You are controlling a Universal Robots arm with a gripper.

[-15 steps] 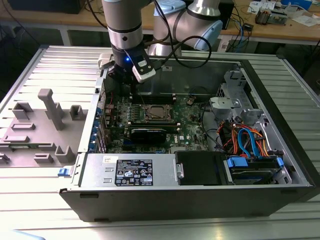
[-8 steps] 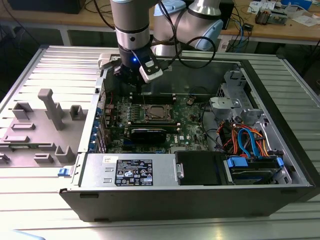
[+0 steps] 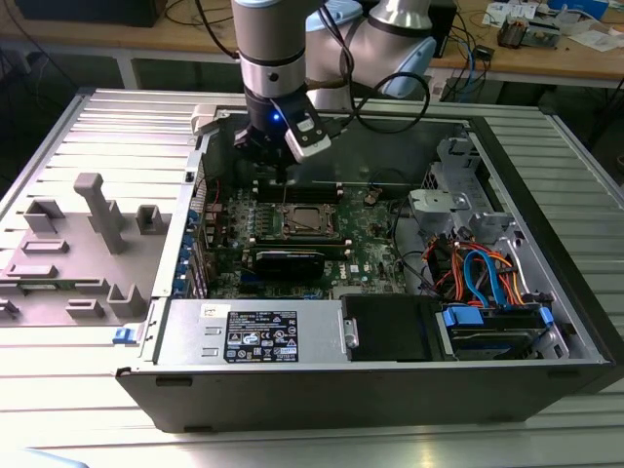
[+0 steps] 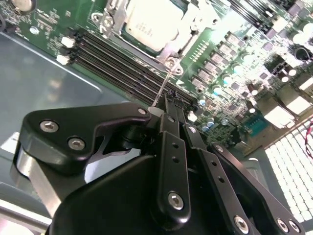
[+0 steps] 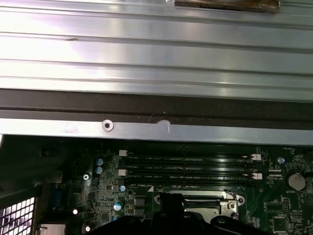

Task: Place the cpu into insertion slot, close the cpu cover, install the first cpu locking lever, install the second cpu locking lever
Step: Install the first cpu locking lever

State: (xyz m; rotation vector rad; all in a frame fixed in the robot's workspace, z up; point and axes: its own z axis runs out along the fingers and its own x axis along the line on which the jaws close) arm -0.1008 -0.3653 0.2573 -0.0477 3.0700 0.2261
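We find the pincer drawn together, just beside the free end of 1 cpu locking lever. The lever's long axis runs from the pincer toward the insertion slot, where the cpu lies seated.

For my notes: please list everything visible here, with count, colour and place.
Open metal computer case: one, dark grey, on ribbed table.
Printed circuit board: one, green, inside case.
Flat square cpu: one, silver-grey, in insertion slot.
Thin wire lever: one, silvery, beside the slot.
Long memory slots: several, black, beside the slot.
Flat cables: several, blue, exterior view's right.
Plastic fixture: one, grey, exterior view's left.
Robot arm: one, grey, above case; black hand beside lever.
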